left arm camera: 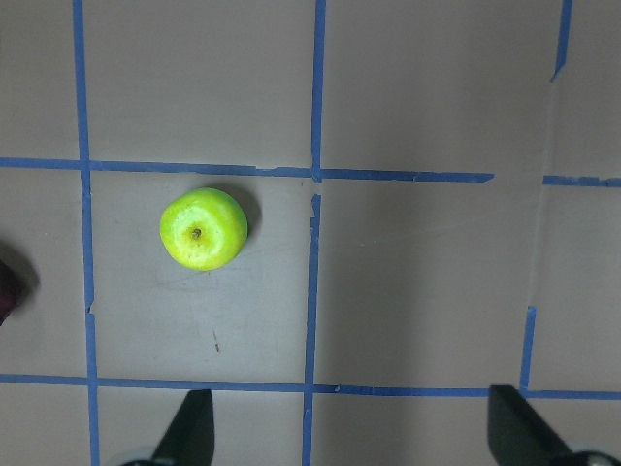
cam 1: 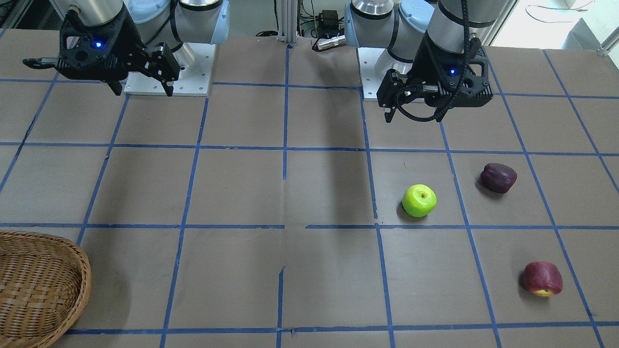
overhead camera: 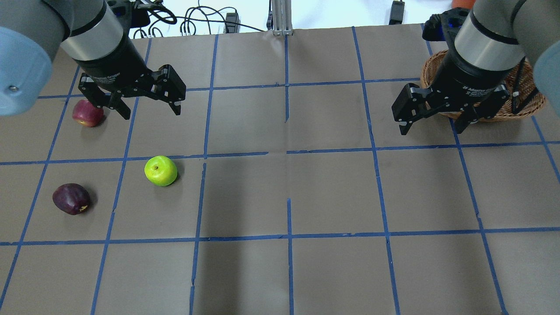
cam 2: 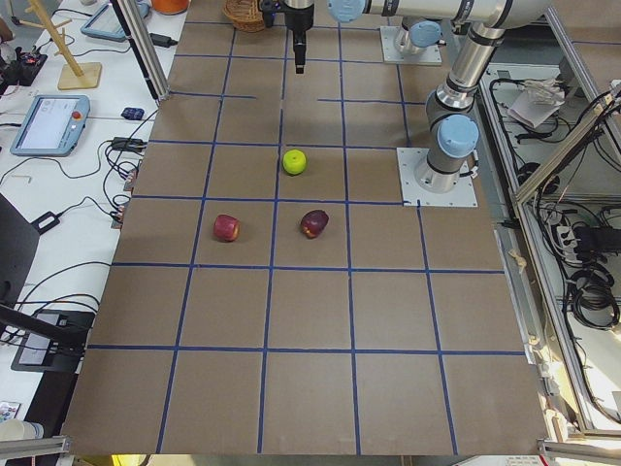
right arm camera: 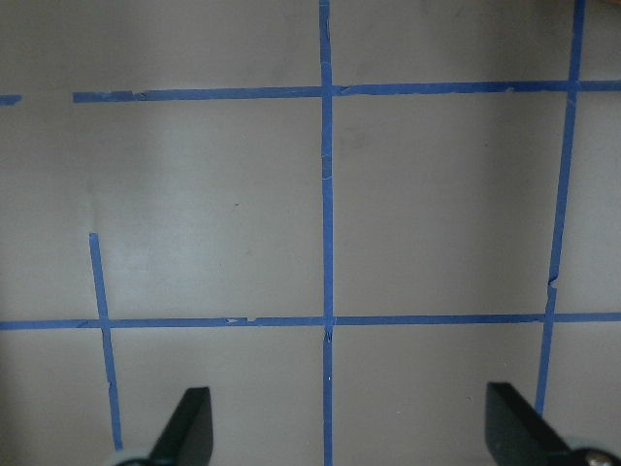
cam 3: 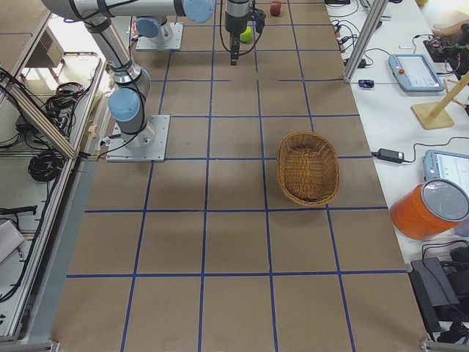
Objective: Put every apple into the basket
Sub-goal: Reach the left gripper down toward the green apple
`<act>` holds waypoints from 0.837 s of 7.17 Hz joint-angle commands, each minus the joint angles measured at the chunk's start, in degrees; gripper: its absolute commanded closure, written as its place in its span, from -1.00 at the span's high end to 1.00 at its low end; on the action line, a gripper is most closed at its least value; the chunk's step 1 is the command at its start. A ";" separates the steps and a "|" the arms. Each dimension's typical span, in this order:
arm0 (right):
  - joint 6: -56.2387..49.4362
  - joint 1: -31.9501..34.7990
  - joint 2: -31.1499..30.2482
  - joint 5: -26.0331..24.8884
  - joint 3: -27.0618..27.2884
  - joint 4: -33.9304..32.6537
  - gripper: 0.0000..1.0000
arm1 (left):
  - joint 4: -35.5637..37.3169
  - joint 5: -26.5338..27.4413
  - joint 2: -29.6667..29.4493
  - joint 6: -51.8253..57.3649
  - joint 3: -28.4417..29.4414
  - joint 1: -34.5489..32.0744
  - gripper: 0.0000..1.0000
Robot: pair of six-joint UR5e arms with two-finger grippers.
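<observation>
The left end effector (overhead camera: 152, 113) hangs spread, holding nothing, above the brown, blue-gridded surface (overhead camera: 332, 192). The lime green apple (overhead camera: 161, 170), the dark maroon apple (overhead camera: 71, 199) and the red, yellow-patched apple (overhead camera: 88, 113) lie near it. The right end effector (overhead camera: 433, 129), likewise spread, hovers some way from the oval tan wicker basket (cam 1: 87, 280), well apart from the apples.

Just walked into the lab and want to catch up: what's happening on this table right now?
Nothing is being handled yet. Both arms hover above the table, with the left gripper and the right gripper open and empty. The green apple, maroon apple and red apple all lie on the robot's left side, near the left gripper. The basket sits empty on the robot's right side.
</observation>
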 commanded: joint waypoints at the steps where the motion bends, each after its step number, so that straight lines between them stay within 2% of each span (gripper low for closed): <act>1: 0.09 -0.04 0.00 -0.04 -0.03 -0.17 1.00 | 0.00 0.16 -0.08 -0.01 0.04 0.18 1.00; 3: 0.09 -0.04 0.00 0.05 -0.03 -0.26 1.00 | -0.08 0.16 -0.43 0.43 -0.30 0.44 1.00; 5: 0.09 -0.04 0.00 0.04 -0.03 -0.34 1.00 | 1.57 0.33 -2.36 5.51 -2.84 3.41 1.00; 6: 0.09 0.05 -0.08 0.04 -0.03 -0.17 1.00 | 10.11 0.25 -3.85 8.49 -8.51 6.74 1.00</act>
